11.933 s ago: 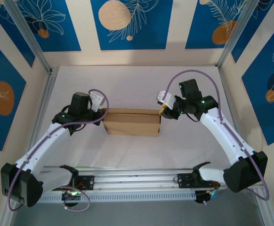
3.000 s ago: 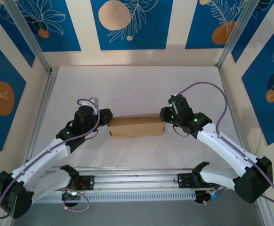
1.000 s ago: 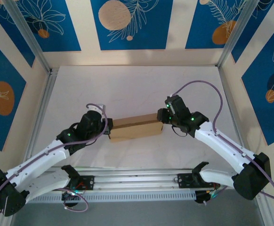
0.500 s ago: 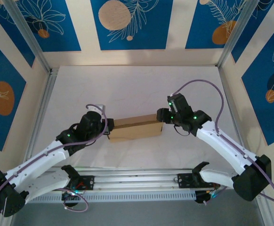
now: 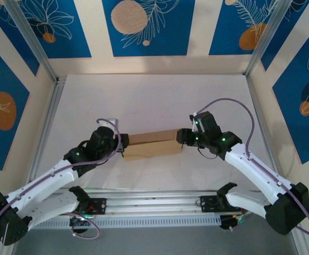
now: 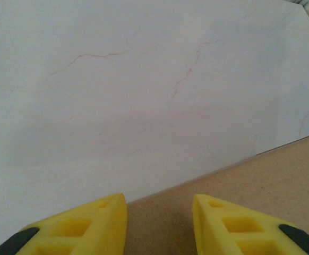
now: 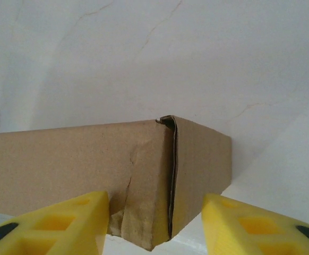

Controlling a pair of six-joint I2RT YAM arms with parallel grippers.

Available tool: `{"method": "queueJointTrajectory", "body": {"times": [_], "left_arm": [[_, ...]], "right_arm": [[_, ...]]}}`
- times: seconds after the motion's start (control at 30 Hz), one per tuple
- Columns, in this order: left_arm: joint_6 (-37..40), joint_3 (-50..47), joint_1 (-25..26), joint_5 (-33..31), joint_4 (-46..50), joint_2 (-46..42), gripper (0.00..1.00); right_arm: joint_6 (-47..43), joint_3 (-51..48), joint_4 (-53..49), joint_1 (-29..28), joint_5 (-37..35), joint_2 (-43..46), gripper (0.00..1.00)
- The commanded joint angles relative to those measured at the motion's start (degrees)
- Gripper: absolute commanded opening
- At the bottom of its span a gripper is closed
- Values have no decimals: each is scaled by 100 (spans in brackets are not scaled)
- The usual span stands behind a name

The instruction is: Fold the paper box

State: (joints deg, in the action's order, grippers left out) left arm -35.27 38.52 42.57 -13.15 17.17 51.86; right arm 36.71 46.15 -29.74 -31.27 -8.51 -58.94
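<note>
The paper box (image 5: 152, 143) lies closed on the white table, a flat brown cardboard block with its right end turned slightly to the far side. My left gripper (image 5: 121, 150) is at its left end. In the left wrist view that gripper (image 6: 160, 223) is open, and the box's bare cardboard (image 6: 239, 191) shows beneath the gap between its yellow fingers. My right gripper (image 5: 182, 137) is at the right end. In the right wrist view it (image 7: 155, 226) is open and straddles the box's creased corner (image 7: 144, 175). Its left finger (image 7: 64, 223) sits against the long face, while the right finger (image 7: 250, 226) stands apart.
An aluminium rail (image 5: 154, 204) with both arm bases runs along the near edge. Metal frame posts (image 5: 48, 122) and patterned walls bound the white table (image 5: 154, 95) on the left, right and far sides.
My right arm has shifted slightly right and nearer, with its gripper still at the box's right end. The box has turned slightly, its right end to the far side, and the left arm has moved a little.
</note>
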Motion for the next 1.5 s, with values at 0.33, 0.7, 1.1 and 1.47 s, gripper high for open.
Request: {"method": "queueJointTrajectory", "body": {"times": [0.33,0.7,1.1,1.47], "left_arm": [[-869,-1146,43,442,706,-466,37],[-678,-1588,43,238,374,-707,47],[178,-486,7,-138,426,-712,73],[-180,-548,0,473,839,-1440,77]], "right_arm": [[579,-493,-832,-62,-300,-206,46],[943,-570,-479,24,88,-315,46],[1671,-926,-40,-109,-197,365,46],[1642,-907,12,-196,-278,306,46]]}}
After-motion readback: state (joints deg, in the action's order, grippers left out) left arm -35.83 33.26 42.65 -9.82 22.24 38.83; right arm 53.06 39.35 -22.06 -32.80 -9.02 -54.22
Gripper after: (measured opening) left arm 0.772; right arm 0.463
